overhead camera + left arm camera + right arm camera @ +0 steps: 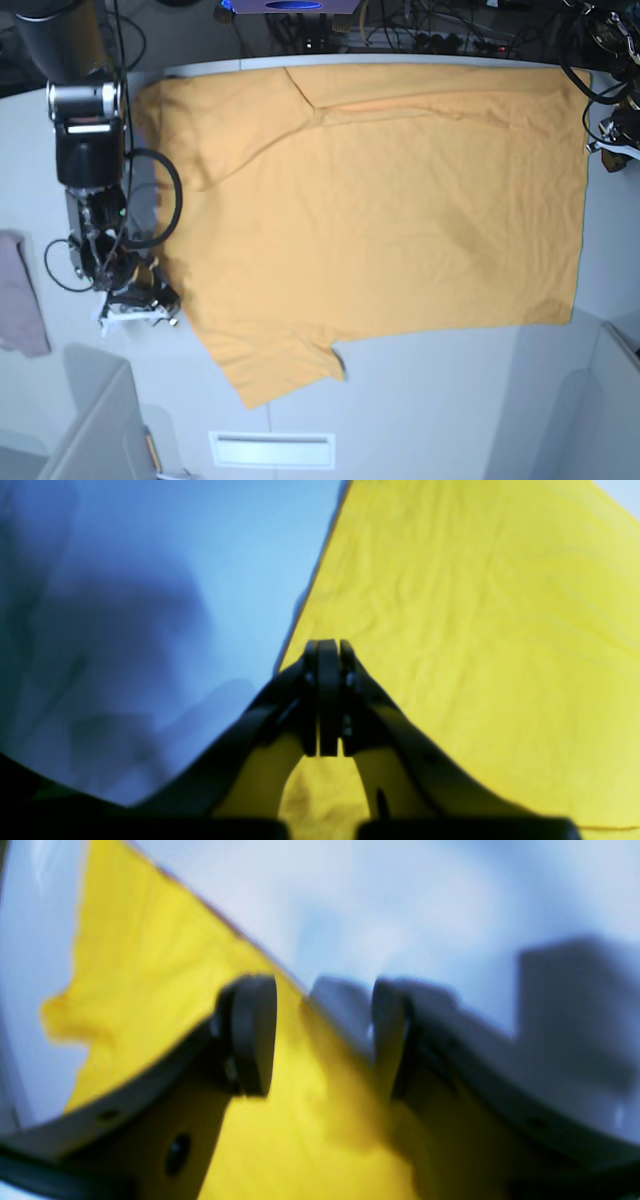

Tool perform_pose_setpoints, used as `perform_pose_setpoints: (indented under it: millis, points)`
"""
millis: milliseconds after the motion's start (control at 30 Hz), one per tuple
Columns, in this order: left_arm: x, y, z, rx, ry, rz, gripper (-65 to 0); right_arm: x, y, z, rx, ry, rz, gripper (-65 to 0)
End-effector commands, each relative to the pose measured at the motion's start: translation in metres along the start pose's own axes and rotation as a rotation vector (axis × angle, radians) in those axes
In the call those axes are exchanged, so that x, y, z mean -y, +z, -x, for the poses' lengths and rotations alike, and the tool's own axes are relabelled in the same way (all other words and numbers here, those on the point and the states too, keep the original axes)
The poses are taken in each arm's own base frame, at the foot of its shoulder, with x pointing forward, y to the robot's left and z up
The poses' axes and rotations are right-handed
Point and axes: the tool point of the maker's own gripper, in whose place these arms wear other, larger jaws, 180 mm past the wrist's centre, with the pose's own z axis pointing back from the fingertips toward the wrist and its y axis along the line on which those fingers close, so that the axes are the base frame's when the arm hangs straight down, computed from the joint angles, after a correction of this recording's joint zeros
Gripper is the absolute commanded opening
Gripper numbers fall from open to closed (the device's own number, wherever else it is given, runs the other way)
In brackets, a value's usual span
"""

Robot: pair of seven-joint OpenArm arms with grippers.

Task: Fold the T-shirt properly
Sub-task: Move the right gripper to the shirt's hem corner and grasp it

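Note:
The orange-yellow T-shirt (390, 210) lies spread flat on the white table (450, 410), with one sleeve at the near left (285, 365) and another at the far left. My right gripper (320, 1040) is open, and the shirt's edge (280, 1120) runs between its fingers. In the base view it (160, 305) sits at the shirt's left edge. My left gripper (327, 647) is shut, with its tips over the shirt's edge (450, 630). It pinches no cloth. In the base view it (602, 142) is beside the shirt's far right edge.
A small pinkish-grey cloth (20, 300) lies at the table's left edge. Cables and equipment (400, 30) line the back edge. Grey panels stand at the near left (90, 430) and near right (620, 400). A slot (270, 448) is in the table's front.

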Motion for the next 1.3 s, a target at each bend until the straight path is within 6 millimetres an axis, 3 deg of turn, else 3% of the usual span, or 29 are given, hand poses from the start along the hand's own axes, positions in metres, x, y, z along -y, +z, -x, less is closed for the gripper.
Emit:
perform_pose_setpoints:
  millis: [0, 167, 200, 533, 767, 933, 1033, 1067, 1100, 1200, 1267]
  points:
    - [-0.002, 0.005, -0.014, 0.041, -0.016, -0.005, -65.0, -0.023, 0.003, -0.035, 0.073, 0.028, -0.060, -33.8]
    - [-0.004, 0.006, -0.015, 0.045, -0.014, -0.010, -65.0, -0.026, -0.019, -0.045, 0.094, 0.076, -0.027, -22.7]
    - [-0.004, 0.006, -0.015, 0.045, -0.014, -0.010, -65.0, -0.024, -0.022, -0.044, 0.093, 0.100, -0.022, -22.2]
    - [-0.001, 0.005, -0.017, 0.049, -0.013, -0.004, -65.0, -0.082, -0.040, -0.011, 0.039, 0.324, -0.104, -22.4]
    - [0.000, 0.004, -0.017, 0.046, -0.015, -0.001, -65.0, -0.087, -0.041, -0.011, 0.052, 0.329, -0.111, -23.3]
    - [0.001, 0.004, -0.019, 0.054, -0.015, 0.002, -65.0, -0.086, -0.041, -0.015, 0.083, 0.327, -0.109, -41.1]
    - [0.006, -0.001, -0.033, 0.067, -0.055, -0.003, -65.0, -0.086, -0.041, -0.016, 0.091, 0.326, -0.109, -54.5]
    - [0.007, -0.004, -0.037, 0.064, -0.087, -0.024, -62.7, -0.086, -0.041, -0.017, 0.094, 0.325, -0.108, -60.8]
    - [0.008, -0.008, -0.039, 0.058, -0.112, -0.043, -55.3, -0.086, -0.041, -0.017, 0.095, 0.325, -0.108, -65.0]
    - [0.007, -0.026, -0.054, 0.049, -0.161, -0.117, -26.5, -0.086, -0.041, -0.017, 0.095, 0.326, -0.109, -65.0]
    - [0.005, -0.041, -0.063, 0.038, -0.146, -0.144, -13.3, -0.086, -0.041, -0.017, 0.092, 0.326, -0.109, -65.0]
